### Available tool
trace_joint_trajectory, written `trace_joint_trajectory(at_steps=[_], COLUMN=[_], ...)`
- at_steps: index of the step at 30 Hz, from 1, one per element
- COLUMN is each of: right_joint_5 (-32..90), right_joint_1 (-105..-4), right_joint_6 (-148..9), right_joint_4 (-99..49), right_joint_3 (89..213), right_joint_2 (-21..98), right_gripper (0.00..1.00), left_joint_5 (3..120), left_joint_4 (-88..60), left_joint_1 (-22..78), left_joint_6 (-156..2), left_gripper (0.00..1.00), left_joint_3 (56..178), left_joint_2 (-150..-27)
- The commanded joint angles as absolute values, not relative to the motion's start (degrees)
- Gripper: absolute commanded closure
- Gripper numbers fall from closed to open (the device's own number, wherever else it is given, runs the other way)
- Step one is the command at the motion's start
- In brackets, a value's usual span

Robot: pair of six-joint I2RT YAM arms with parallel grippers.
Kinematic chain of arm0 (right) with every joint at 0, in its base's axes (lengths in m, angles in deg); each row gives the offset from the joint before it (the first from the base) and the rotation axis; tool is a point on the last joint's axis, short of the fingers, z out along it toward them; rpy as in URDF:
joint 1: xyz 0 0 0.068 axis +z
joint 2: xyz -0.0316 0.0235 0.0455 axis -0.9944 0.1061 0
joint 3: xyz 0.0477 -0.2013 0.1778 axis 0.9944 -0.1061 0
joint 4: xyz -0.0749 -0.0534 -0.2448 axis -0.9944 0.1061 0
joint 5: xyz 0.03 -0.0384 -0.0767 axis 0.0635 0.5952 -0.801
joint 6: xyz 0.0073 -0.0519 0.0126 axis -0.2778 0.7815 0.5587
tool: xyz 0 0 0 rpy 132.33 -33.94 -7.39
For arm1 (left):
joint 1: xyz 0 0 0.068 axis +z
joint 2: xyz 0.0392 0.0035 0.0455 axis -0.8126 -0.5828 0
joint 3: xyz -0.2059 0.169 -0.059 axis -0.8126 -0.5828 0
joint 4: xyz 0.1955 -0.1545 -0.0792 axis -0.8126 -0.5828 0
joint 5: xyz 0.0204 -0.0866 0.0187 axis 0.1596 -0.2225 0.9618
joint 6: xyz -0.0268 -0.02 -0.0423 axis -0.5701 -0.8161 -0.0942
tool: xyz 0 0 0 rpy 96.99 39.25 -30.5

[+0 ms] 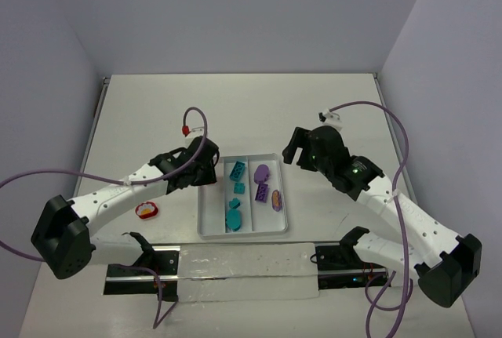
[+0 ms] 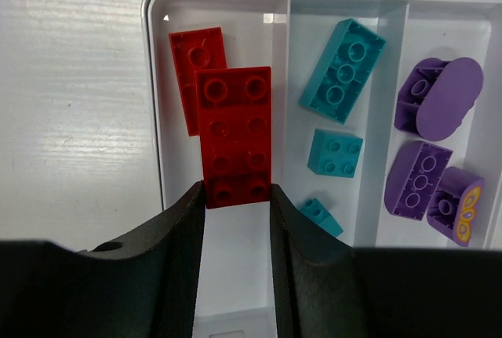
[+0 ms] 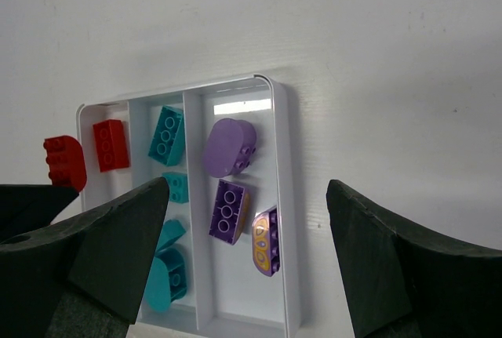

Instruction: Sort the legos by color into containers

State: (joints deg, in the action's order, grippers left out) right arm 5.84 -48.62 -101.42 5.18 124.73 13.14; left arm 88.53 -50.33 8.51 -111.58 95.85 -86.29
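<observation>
**Setting the red brick down among its own colour**

Clenched on the near end of a red brick (image 2: 235,138), the left gripper (image 2: 238,194) had one finger pressed against each long side. The rest of the brick reached out beyond the fingertips, over the left compartment (image 2: 179,165) of the tray (image 2: 153,103). A second red brick (image 2: 192,56) lay under the held one's far end, partly covered. Whether the held brick rested on it or hung just above could not be told.

The release probably called for a small, even opening. The left finger stood close to the tray's side, and the right finger close to the divider (image 2: 284,103), so a wide spread risked knocking either. Bare floor showed between and behind the fingers. Drawing back a little toward the wrist before letting go would likely have let the brick lie flat instead of propped on its neighbour. A straight lift afterwards seemed safest.

To the right of the fingers, past the divider, teal bricks (image 2: 343,71) filled the middle compartment, with purple bricks (image 2: 438,99) in the one beyond. None intruded on the red lane.

The right gripper (image 3: 247,197) hung near the tray's far side with its fingers spread wide and nothing between them, well apart from the left.

A rounded red brick (image 1: 147,210) lay on the table (image 1: 235,110) outside the tray, left of and behind the left fingers, not yet sorted.
</observation>
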Motion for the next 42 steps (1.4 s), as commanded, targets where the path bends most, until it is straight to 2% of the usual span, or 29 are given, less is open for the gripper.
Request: trace_joint_trajectory(at_steps=[1, 2, 7, 10, 12, 17, 22, 28, 30, 34, 42], right_joint_5=[4.82, 4.76, 4.61, 4.78, 4.82, 5.42, 6.66, 7.65, 7.99, 8.21, 8.56], right_joint_1=[-48.12, -48.08, -48.05, -48.05, -48.05, -48.05, -48.05, -48.05, -48.14, -48.08, -48.14], right_joint_6=[-101.79, -101.87, -101.99, -102.18, -102.24, -102.25, -102.17, -101.85, -101.51, -101.46, -101.29], right_joint_4=[3.53, 3.53, 3.62, 3.39, 3.11, 1.93, 0.47, -0.97, -1.43, -1.54, -1.88], right_joint_3=[124.68, 124.47, 123.97, 123.61, 123.37, 122.82, 122.59, 122.35, 122.21, 122.03, 121.29], right_joint_2=[11.37, 11.05, 10.19, 9.81, 9.6, 9.51, 9.32, 9.45, 9.51, 9.69, 9.66], right_gripper=[0.11, 0.11, 0.11, 0.11, 0.11, 0.11, 0.11, 0.11, 0.11, 0.11, 0.11], left_joint_5=[89.18, 90.33, 91.78, 93.27, 95.19, 101.16, 104.19, 102.06, 101.26, 101.33, 100.03], left_joint_4=[-51.4, -52.05, -53.71, -55.88, -58.5, -67.69, -81.69, -90.27, -91.74, -92.1, -81.6], left_joint_1=[7.11, 6.51, 5.37, 5.24, 5.29, 6.38, 13.23, 20.74, 22.09, 25.1, 35.47], left_joint_6=[-115.73, -116.17, -116.28, -117.15, -118.35, -126.13, -142.28, -155.88, -160.44, -165.61, -158.14], left_gripper=[0.83, 0.73, 0.37, 0.21, 0.16, 0.16, 0.17, 0.08, 0.08, 0.02, 0.01], left_joint_3=[95.02, 95.23, 96.91, 97.75, 98.44, 99.81, 98.49, 93.1, 91.56, 89.01, 84.59], left_joint_2=[-84.72, -85.03, -85.98, -86.11, -85.53, -81.85, -76.33, -70.89, -69.88, -67.51, -70.84])
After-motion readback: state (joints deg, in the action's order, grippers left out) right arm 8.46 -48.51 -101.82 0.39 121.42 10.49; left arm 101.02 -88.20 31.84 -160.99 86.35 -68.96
